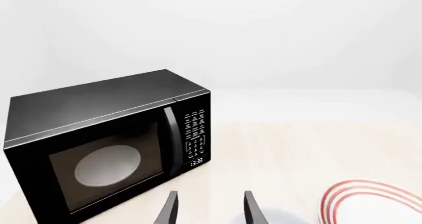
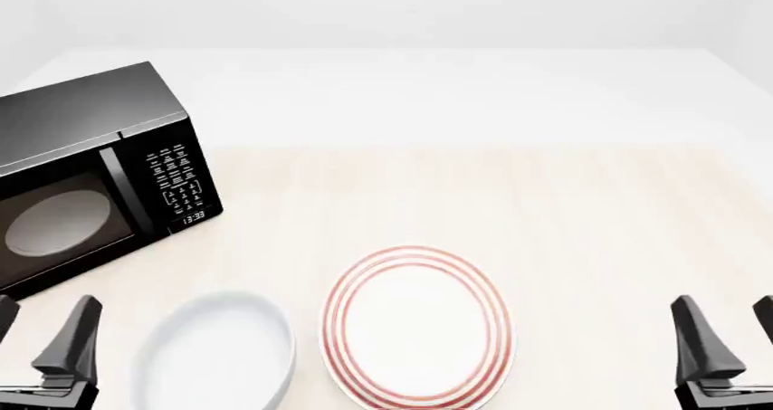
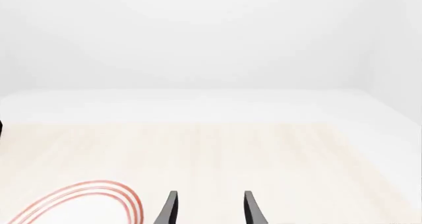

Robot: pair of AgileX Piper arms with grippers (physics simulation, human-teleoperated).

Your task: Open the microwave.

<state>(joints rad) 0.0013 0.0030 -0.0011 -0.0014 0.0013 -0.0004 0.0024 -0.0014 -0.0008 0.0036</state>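
You are working over a pale, light-wood table (image 2: pixel 580 211) whose far portion fades to plain white, and the room beyond it is a bare, evenly lit white backdrop with no visible detail. The microwave (image 2: pixel 85 184) sits at the far left of the table, turned at an angle so its front faces toward your left arm. Its door is closed, the dark window shows a pale round turntable inside, and the vertical handle (image 1: pixel 173 137) stands just beside the keypad (image 1: pixel 195 135) with its small clock below.

Nearer to you, a white plate with red rings (image 2: pixel 415 327) lies roughly in the middle of the table, and a plain white oval dish (image 2: pixel 215 356) lies just beside it on the left, the two close but apart.

Your left end effector (image 2: pixel 42 333) hovers at the near left edge, fingers spread apart and gripping nothing, well short of the microwave. Your right end effector (image 2: pixel 729 333) hovers at the near right edge, likewise spread and holding nothing, over bare table.
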